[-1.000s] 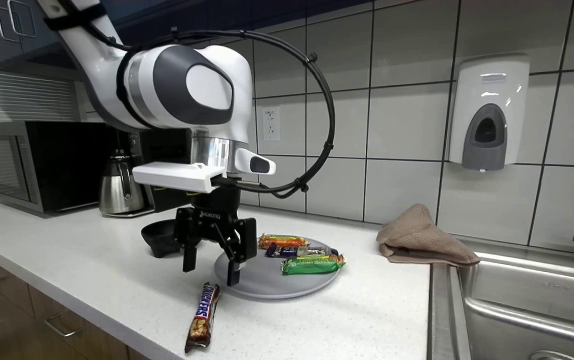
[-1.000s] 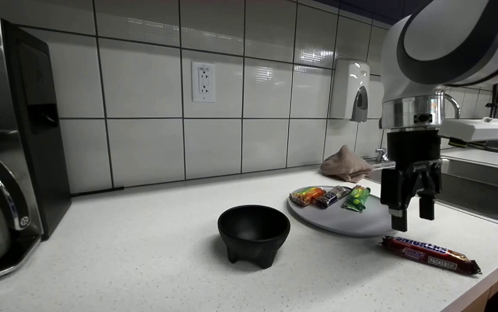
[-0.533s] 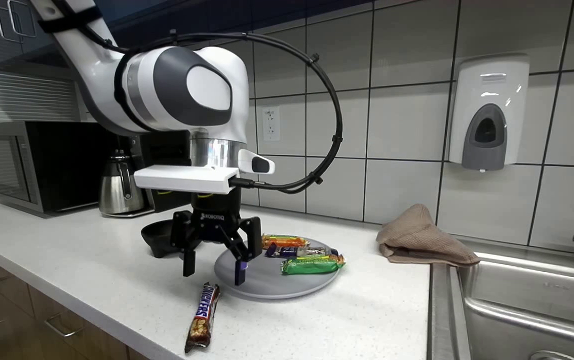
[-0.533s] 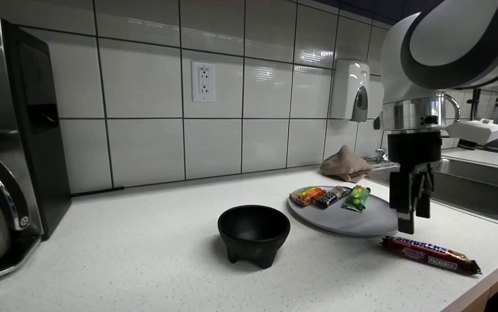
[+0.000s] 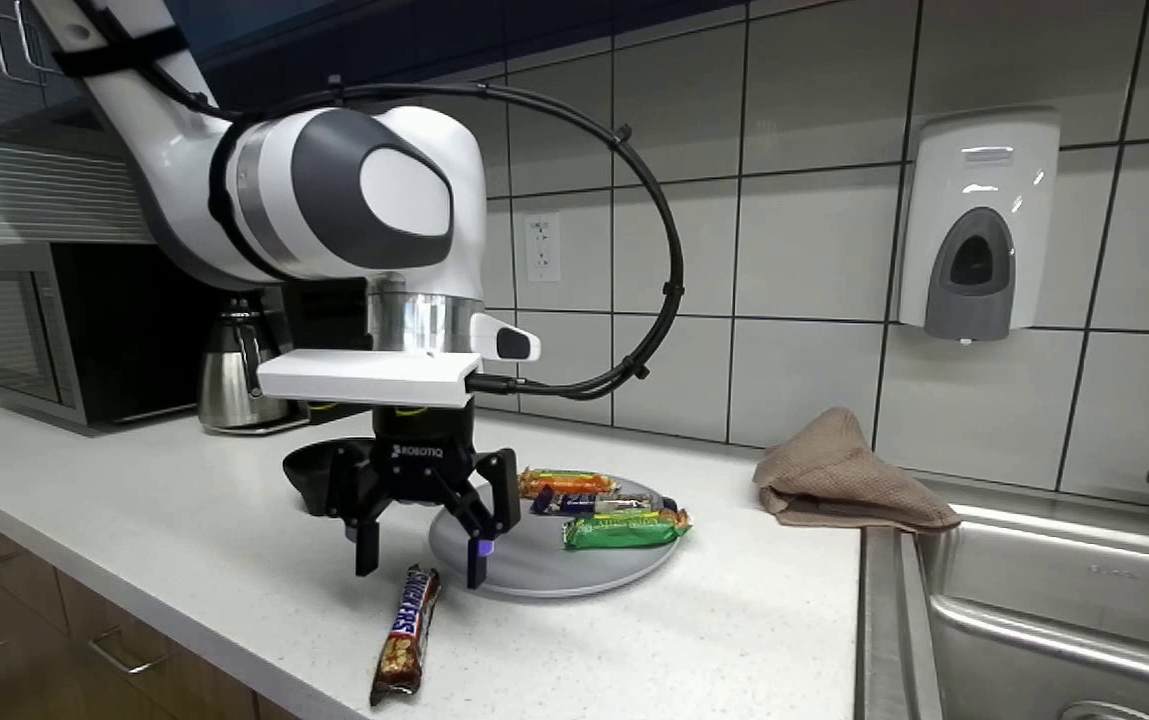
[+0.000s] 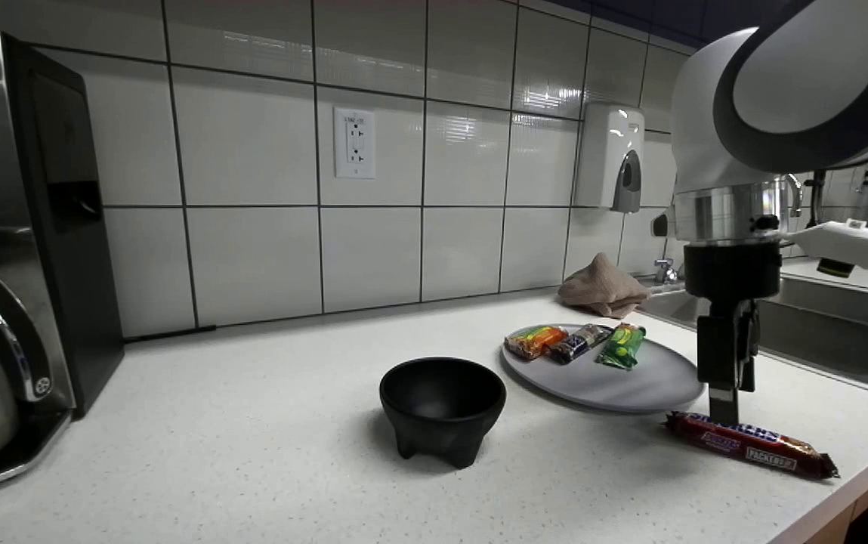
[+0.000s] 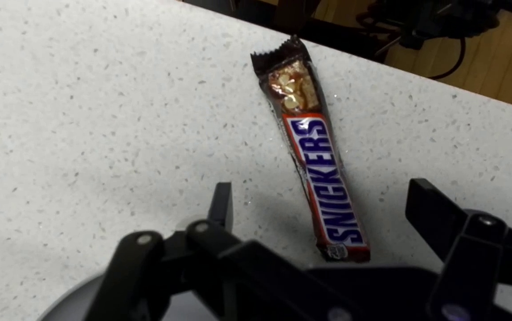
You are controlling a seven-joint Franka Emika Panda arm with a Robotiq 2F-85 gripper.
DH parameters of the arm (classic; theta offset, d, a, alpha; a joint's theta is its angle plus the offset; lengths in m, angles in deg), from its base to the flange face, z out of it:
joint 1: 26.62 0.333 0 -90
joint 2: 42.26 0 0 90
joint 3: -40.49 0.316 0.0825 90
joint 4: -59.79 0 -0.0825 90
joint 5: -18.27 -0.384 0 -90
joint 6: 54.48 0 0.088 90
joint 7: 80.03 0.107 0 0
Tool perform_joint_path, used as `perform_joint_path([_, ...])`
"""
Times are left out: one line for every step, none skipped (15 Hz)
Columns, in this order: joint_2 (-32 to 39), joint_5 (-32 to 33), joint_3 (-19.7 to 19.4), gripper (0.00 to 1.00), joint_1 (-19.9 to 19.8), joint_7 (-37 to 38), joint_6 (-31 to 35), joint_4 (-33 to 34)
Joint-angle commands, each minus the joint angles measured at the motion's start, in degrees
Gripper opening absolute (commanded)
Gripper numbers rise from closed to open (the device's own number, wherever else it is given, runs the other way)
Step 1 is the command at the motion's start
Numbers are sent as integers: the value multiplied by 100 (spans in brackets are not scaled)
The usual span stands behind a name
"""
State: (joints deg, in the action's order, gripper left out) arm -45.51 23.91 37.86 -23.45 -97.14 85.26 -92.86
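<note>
A Snickers bar (image 7: 322, 165) in a brown, red and white wrapper lies flat on the white counter, near its front edge. In the wrist view my gripper (image 7: 321, 183) stands wide open, its fingers (image 7: 223, 200) apart on either side of the bar's near end, with nothing held. An exterior view shows the gripper (image 5: 421, 578) pointing straight down, just above the bar's far end. One finger hides the other in an exterior view, where the fingertip overlaps the bar (image 6: 770, 451); contact cannot be made out. Behind it sits a grey plate (image 6: 649, 389) bearing three wrapped bars, orange, dark and green (image 5: 626, 529).
A black footed bowl (image 6: 443, 412) stands left of the plate. At the back are a brown cloth (image 5: 839, 475), a steel sink (image 5: 1064, 620) and a tiled wall. A steel jug (image 5: 242, 375) and a microwave (image 5: 84, 330) occupy the far left.
My gripper has come down toward the Snickers bar, and its wrist has turned so the fingers line up across the bar. The jaws stay open. Bar, plate and bowl have not moved.
</note>
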Motion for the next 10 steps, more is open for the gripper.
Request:
perform_joint_path([-186,-25,106,100,-65,-216,197,-234])
perform_joint_path([-171,-26,114,100,-60,-270,197,-245])
perform_joint_path([-163,-4,126,100,-58,-294,210,-262])
perform_joint_path([-148,35,139,100,-59,-321,223,-273])
perform_joint_path([-143,54,147,100,-60,-340,232,-286])
perform_joint_path([-133,86,152,100,-62,-373,235,-294])
perform_joint_path([-120,129,156,100,-65,-397,238,-299])
perform_joint_path([-105,173,157,100,-71,-413,235,-297])
perform_joint_path([-97,215,155,100,-74,-435,242,-298])
perform_joint_path([-84,246,150,100,-77,-481,244,-294])
